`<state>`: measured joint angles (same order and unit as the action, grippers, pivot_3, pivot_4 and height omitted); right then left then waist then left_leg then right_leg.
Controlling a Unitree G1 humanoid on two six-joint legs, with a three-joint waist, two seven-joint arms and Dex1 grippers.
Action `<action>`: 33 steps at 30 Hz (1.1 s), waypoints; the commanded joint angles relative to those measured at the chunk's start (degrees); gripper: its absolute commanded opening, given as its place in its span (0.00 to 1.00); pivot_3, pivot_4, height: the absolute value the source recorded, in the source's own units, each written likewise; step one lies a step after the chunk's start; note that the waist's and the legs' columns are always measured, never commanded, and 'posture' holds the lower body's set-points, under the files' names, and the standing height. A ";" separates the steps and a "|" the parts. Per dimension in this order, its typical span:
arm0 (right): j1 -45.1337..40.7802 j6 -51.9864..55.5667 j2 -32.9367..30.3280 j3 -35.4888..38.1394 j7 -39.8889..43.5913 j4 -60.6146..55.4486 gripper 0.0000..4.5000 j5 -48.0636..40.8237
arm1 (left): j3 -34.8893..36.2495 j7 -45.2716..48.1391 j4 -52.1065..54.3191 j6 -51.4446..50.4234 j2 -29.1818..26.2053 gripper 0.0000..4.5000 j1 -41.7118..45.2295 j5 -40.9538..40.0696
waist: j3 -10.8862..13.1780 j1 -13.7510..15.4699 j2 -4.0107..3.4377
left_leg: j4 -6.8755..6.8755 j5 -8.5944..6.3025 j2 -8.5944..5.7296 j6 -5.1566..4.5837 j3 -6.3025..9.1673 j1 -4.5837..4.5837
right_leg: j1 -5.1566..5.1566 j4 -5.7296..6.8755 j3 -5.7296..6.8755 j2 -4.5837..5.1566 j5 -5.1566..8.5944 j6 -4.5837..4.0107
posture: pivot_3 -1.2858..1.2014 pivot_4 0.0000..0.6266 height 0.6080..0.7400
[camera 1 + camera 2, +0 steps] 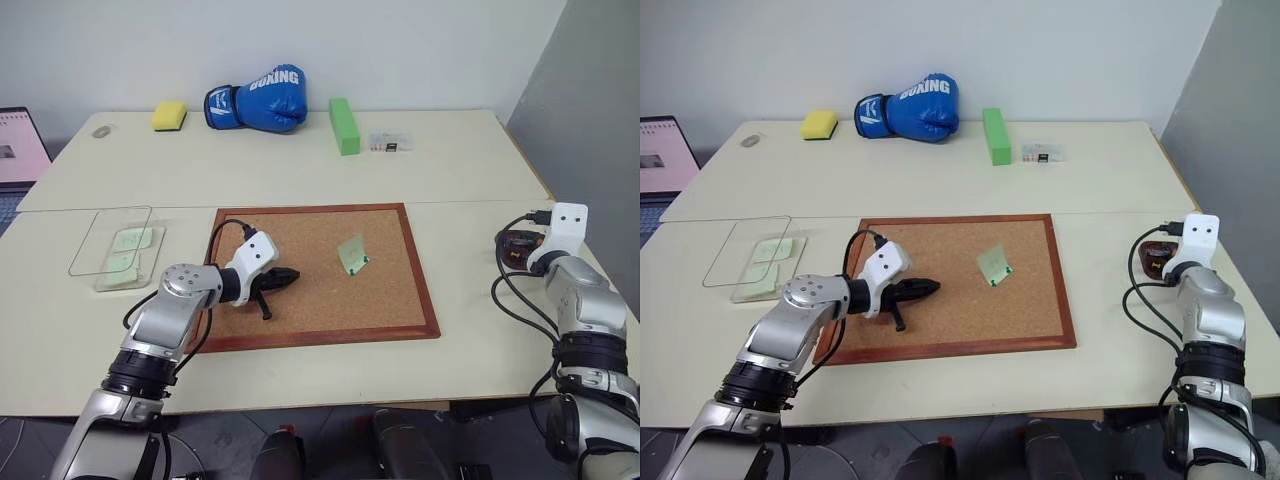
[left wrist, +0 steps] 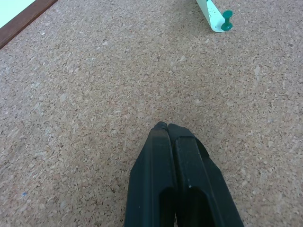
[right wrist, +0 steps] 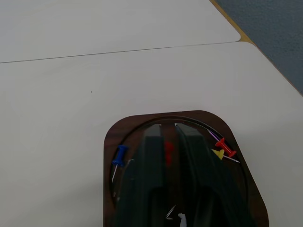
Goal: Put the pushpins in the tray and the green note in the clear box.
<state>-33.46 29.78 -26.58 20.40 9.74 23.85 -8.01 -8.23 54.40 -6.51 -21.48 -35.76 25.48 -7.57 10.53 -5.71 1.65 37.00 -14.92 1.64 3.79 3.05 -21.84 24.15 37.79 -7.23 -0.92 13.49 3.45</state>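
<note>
A pale green note (image 1: 351, 252) stands curled on the corkboard (image 1: 320, 300), held by two green pushpins (image 2: 227, 27) at its lower corners. My left gripper (image 2: 165, 126) is shut and empty, low over the cork to the left of the note. At the table's right edge, my right gripper (image 3: 169, 127) hangs over the dark brown tray (image 3: 113, 137) with its fingers slightly apart. A red pushpin (image 3: 168, 150) shows in the gap between them. Blue (image 3: 120, 154), yellow (image 3: 218, 153) and another red pushpin (image 3: 225, 147) lie in the tray. The clear box (image 1: 110, 210) sits left of the board with pale green slips inside.
Along the table's far side are a yellow sponge (image 1: 169, 116), a blue boxing glove (image 1: 258, 98), a bright green block (image 1: 344, 125) and a small clear packet (image 1: 389, 142). A laptop (image 1: 18, 148) stands at the far left. The right table edge runs close beside the tray.
</note>
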 commanded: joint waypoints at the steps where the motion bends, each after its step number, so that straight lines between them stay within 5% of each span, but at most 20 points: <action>1: -2.10 -2.67 -1.57 0.61 -0.58 0.20 0.33 -0.38 | -0.23 0.19 0.66 -0.71 -0.47 0.00 -0.54 0.33 | 0.00 -0.02 0.00 | 0.00 0.00 0.00 0.00 0.00 0.00 | 0.00 0.00 0.00 0.00 0.00 0.00 | 0.52 0.24 1.00; 15: -0.85 -4.45 -2.41 -0.37 -1.49 -2.76 0.99 0.48 | -0.48 0.26 -0.80 0.26 -0.02 0.00 0.34 0.63 | 0.00 -0.02 0.00 | 0.00 0.00 0.00 0.00 0.00 0.00 | 0.00 0.00 0.00 0.00 0.00 0.00 | 0.52 0.24 1.00; 33: 11.14 -0.94 -0.02 -27.92 29.65 -35.60 0.99 -7.24 | -0.08 -0.10 -1.03 0.12 -0.08 0.00 0.60 0.57 | 0.00 0.40 -0.02 | 0.03 0.00 0.02 0.00 0.07 -0.03 | 0.00 -0.02 0.06 -0.01 0.01 0.01 | 0.52 0.24 1.00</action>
<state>-21.33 29.33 -27.13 -5.86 37.18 -8.18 -14.41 -8.42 54.39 -7.41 -20.93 -35.37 26.00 -7.55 10.53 -5.30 1.63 37.05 -14.92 1.65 3.79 3.12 -21.86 24.13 37.77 -7.17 -0.92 13.49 3.47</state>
